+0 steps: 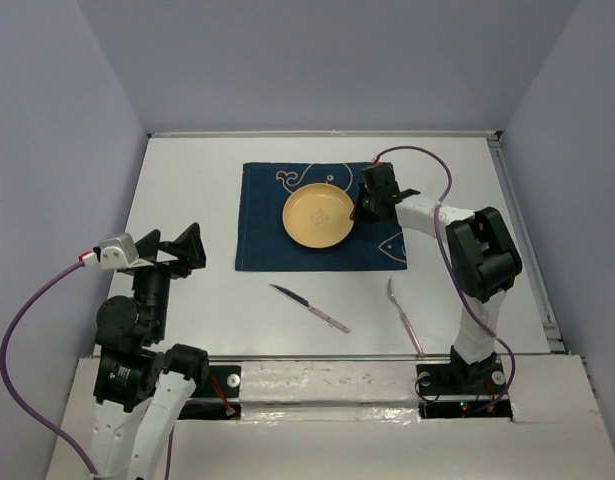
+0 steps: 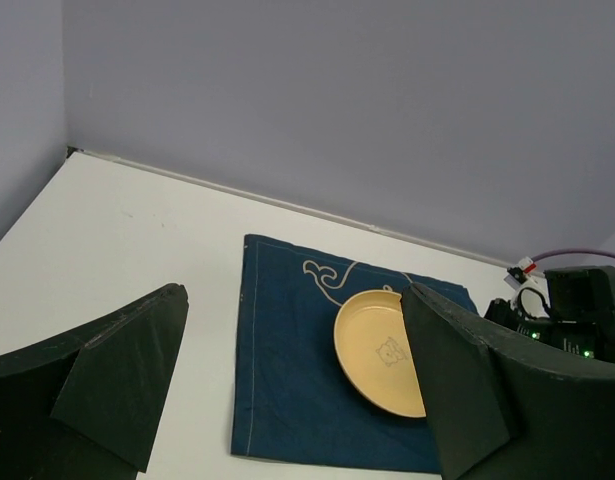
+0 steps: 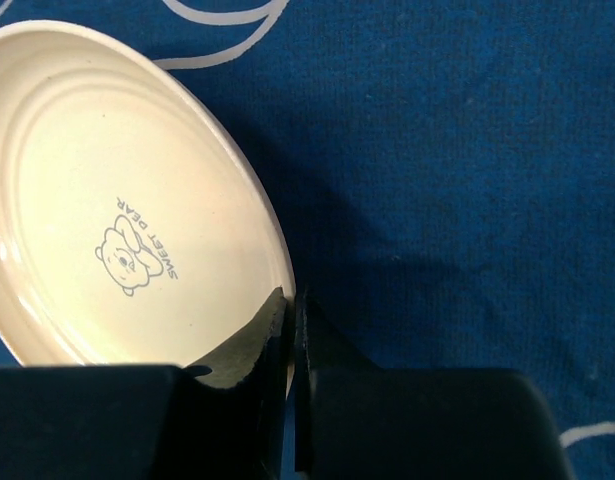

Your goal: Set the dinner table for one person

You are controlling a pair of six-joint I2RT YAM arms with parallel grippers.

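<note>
The right gripper [image 1: 358, 213] is pinched shut on the edge of the plate [image 1: 317, 218], which lies flat on the blue mat [image 1: 262, 235] at 9 o'clock from it.

**Layout on the surface [image 1: 187, 190]**

Placemat [image 1: 262, 215] is lying mid-surface, toward the far side. Plate [image 1: 317, 217] is sitting on it, near the centre. Knife [image 1: 309, 308] is lying on bare surface before the placemat's near edge. Another utensil [image 1: 403, 316] is lying right of the knife, apart.

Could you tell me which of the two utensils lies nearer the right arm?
The slim curved utensil, right of the dark-bladed knife, which lies farther left.
</note>
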